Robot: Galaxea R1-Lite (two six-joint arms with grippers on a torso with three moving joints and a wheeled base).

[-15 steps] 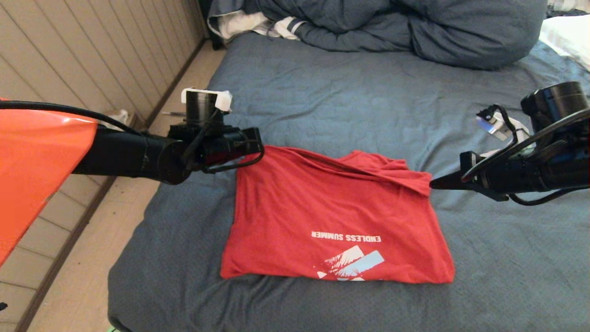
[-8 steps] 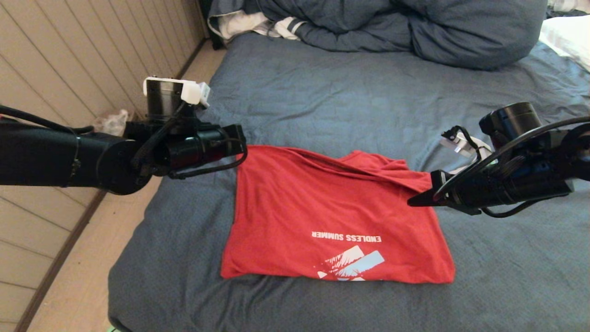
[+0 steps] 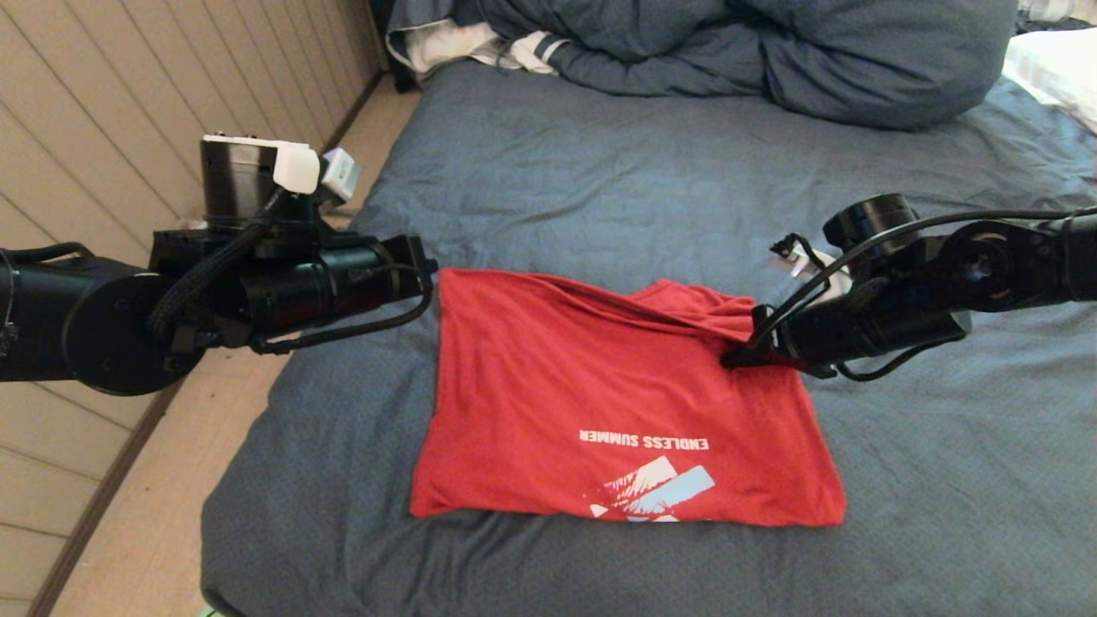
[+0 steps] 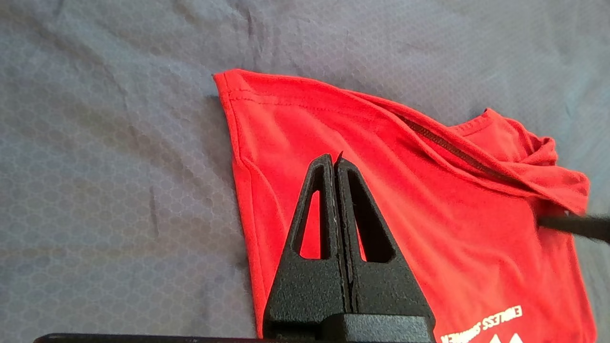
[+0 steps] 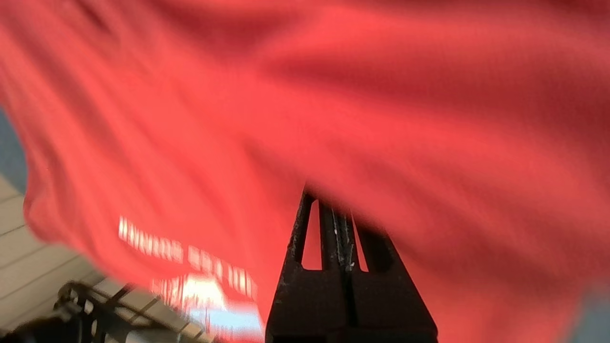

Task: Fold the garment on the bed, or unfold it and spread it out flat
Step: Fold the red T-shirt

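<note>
The right gripper has slid left onto the garment's bunched far-right corner, fingers closed; the left gripper, closed and empty, has backed off left. Folded on the bed, it needs that corner smoothed next

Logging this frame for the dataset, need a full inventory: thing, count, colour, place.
garment: 1, red with white lettering and a white/light-blue graphic, lying partly folded on the near middle of the bed, far right corner bunched.
bed: 1, slate-blue wrinkled sheet, fills most of the head view.
duvet: 1, dark blue, bunched along the far end of the bed.
striped cloth: 1, white with dark stripes, far left by the duvet.
pillow: 1, white, far right edge.
wall: 1, beige panelling, left of the bed.
left hand: 1, black, shut, above the garment's left part.
right hand: 1, black, at the garment's bunched far right corner, tips hidden in cloth.
</note>
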